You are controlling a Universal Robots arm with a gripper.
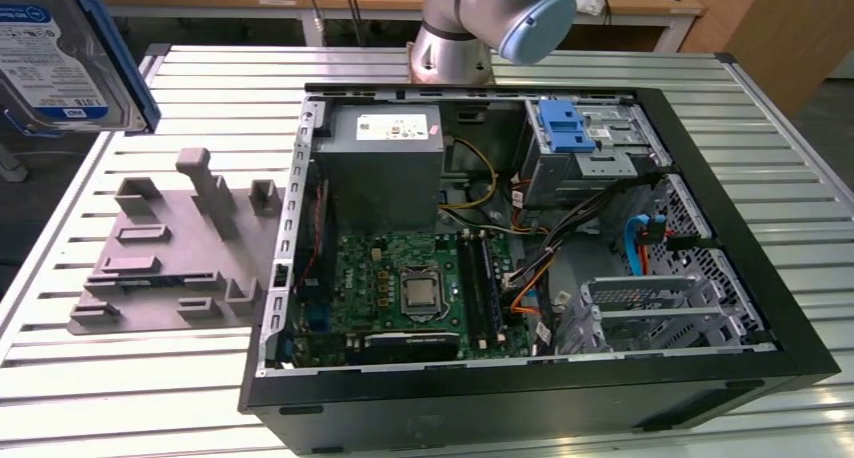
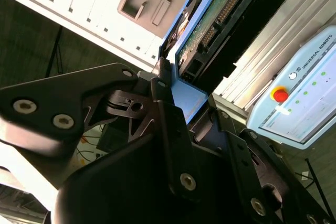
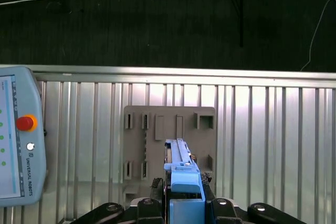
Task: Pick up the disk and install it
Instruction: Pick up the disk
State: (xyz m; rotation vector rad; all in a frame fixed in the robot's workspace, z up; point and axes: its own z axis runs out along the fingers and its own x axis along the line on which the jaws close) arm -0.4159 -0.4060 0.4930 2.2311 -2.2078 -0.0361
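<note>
Item 1: disk (image 1: 60, 53). Silver drive with a blue-and-white label facing the camera and a blue bracket on its edge. It sits at the exterior view's far left, lifted clear of the slatted table (image 1: 200, 378) and well apart from the computer case. It is edge-on in the first wrist view (image 3: 180, 156), and its green circuit-board face shows in the second wrist view (image 2: 212, 22)

Item 2: gripper (image 3: 185, 195). Black, clenched on the disk's blue bracket from both sides, as seen in both wrist views (image 2: 184, 103)

Item 3: grey fixture plate (image 1: 167, 253). Moulded slots and upright posts, lying flat on the table just beside the case on the exterior view's left. In the first wrist view it lies beyond the held disk (image 3: 152, 129)

Item 4: arm base (image 1: 454, 38). Silver column with a light-blue cap, standing behind the case at the table's far side

Item 5: computer case (image 1: 534, 388). Black tower lying on its side, open face up. Contents, left to right:
- grey power supply box with a white sticker (image 1: 380, 153)
- green motherboard (image 1: 407, 288)
- drive cage with a blue ribbed latch (image 1: 567, 128)

Item 6: teach pendant (image 3: 18, 140). Pale blue with a red button, by the table's edge; also in the second wrist view (image 2: 299, 103)
</note>
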